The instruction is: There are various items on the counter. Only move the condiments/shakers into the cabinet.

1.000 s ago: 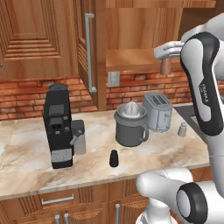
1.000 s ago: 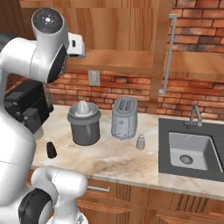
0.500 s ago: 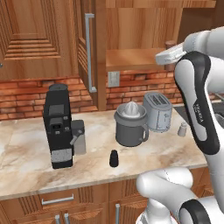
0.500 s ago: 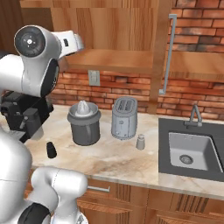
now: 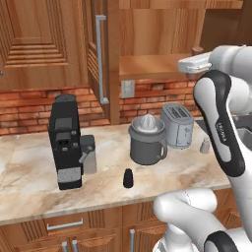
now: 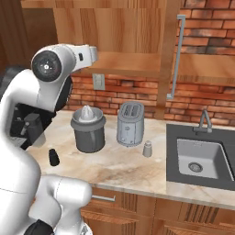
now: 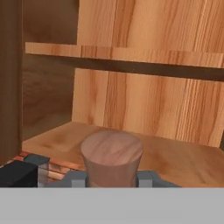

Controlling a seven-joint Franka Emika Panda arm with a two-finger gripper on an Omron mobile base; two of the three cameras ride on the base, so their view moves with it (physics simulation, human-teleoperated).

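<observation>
I am gripping the brown wood shaker in my claw, the jaws closed tight on its sides just below its flat round top, at the bottom centre of the hand view. It is standing upright, its long axis running up the frame. The cabinet shelf is lying just ahead of it and slightly below, filling the middle of the frame, so I judge that the coming move is forward over the shelf's front edge and then down. Further back, the cabinet's rear panel and an upper shelf are crossing the top of the frame.

In the left base view, the black shaker is sitting low centre on the tabletop, and the pale grey shaker at the right beside the toaster.

I am seeing no readable brand or writing on the shaker or cabinet.
</observation>
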